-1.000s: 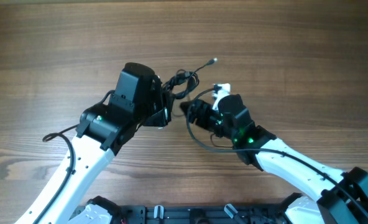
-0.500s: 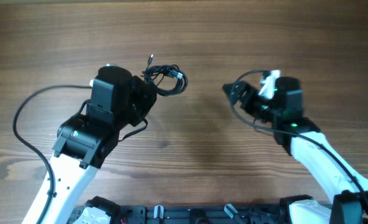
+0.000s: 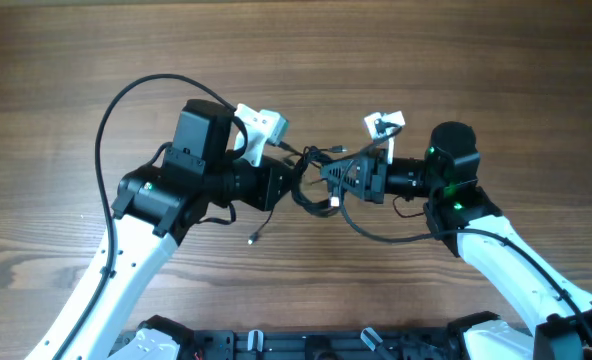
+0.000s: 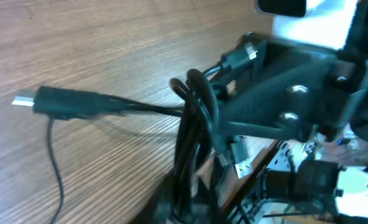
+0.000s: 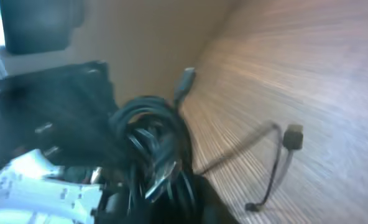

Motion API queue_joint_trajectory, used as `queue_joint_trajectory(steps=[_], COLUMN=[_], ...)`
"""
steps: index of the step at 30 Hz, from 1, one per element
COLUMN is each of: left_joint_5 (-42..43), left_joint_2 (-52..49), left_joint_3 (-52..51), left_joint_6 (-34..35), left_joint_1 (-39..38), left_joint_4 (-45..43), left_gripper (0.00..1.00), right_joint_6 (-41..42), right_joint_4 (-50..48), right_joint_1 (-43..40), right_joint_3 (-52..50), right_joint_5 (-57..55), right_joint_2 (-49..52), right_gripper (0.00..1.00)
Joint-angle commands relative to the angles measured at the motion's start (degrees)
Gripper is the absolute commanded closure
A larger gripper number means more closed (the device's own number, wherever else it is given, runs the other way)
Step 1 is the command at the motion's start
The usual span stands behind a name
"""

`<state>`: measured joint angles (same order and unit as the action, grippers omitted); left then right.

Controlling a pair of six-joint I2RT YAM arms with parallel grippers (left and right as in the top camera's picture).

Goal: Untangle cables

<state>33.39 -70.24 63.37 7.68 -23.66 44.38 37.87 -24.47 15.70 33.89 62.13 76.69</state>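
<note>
Wood-grain brown counter (image 3: 66, 60) fills the shot. Out in the middle, the tangle of thin black cords with silvery plug ends (image 3: 316, 182) hangs bunched between the two sets of jaws, lifted off the wood.

On the left wrist view the coil runs straight down into the left jaws, so they look clamped on the bundle. The right jaws are nose to nose with them, pushed up against the same knot. That wrist view is smeared, though, and I cannot tell whether they have bitten or not.

One silver-tipped plug (image 4: 23, 101) sticks out sideways from the left jaws. A second loose tail (image 3: 255, 237) drops toward the wood on the near side of them.

My read is that we're at the pull-apart step, with the knot not yet opened. The next move calls for the right jaws to pinch a single strand, not the whole coil, and draw slowly away from the left jaws.

Containers? None in sight, so nothing to report there.
</note>
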Motion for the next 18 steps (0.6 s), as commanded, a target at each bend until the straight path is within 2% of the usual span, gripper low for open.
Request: queue_joint_trajectory(steps=[1, 2, 4, 7, 11, 13, 14, 16, 17, 18], left_joint_5=[1.6, 1.5, -0.7, -2.4, -2.8, -2.8, -2.8, -3.1, -3.3, -3.4], left_joint_2=[0.3, 0.3, 0.1, -0.3, -4.5, -8.6, -10.7, -13.0, -13.0, -12.9], left_joint_3=[0.6, 0.6, 0.5, 0.5, 0.4, 0.4, 0.4, 0.4, 0.4, 0.4], left_joint_6=[3.4, 4.2, 8.9, 23.2, 23.3, 23.3, 23.3, 23.6, 24.9, 26.9], left_joint_1=[-0.2, -0.2, -0.2, -0.4, -3.2, -5.2, -5.6, -4.0, -3.0, -0.9], left_joint_4=[-1.9, -2.4, -3.6, -3.1, -3.5, -6.4, -8.4, -12.0, -12.6, -13.2], left_gripper=[0.6, 0.0, 0.0, 0.0, 0.0, 0.0, 0.05, 0.56, 0.57, 0.76], right_joint_6=[6.0, 8.5, 16.0, 24.2, 30.0, 29.6, 29.5, 26.4, 24.4, 22.1], right_joint_4=[1.4, 1.4, 1.1, 1.1, 1.1, 1.1, 1.2, 1.4, 1.5, 2.1], right_joint_1=[0.2, 0.1, 0.2, 0.2, 0.2, 0.2, 0.2, 0.2, 0.2, 0.2], right_joint_3=[0.3, 0.3, 0.3, 0.3, 0.3, 0.3, 0.3, 0.3, 0.3, 0.3], right_joint_5=[-5.2, -6.4, -11.5, -15.9, -15.5, -15.3, -15.3, -13.6, -12.7, -11.9], right_joint_2=[-0.6, -0.6, -0.6, -0.6, -0.6, -0.6, -0.6, -0.6, -0.6, -0.6], right_gripper=[0.96, 0.95, 0.96, 0.96, 0.96, 0.95, 0.95, 0.95, 0.95, 0.94])
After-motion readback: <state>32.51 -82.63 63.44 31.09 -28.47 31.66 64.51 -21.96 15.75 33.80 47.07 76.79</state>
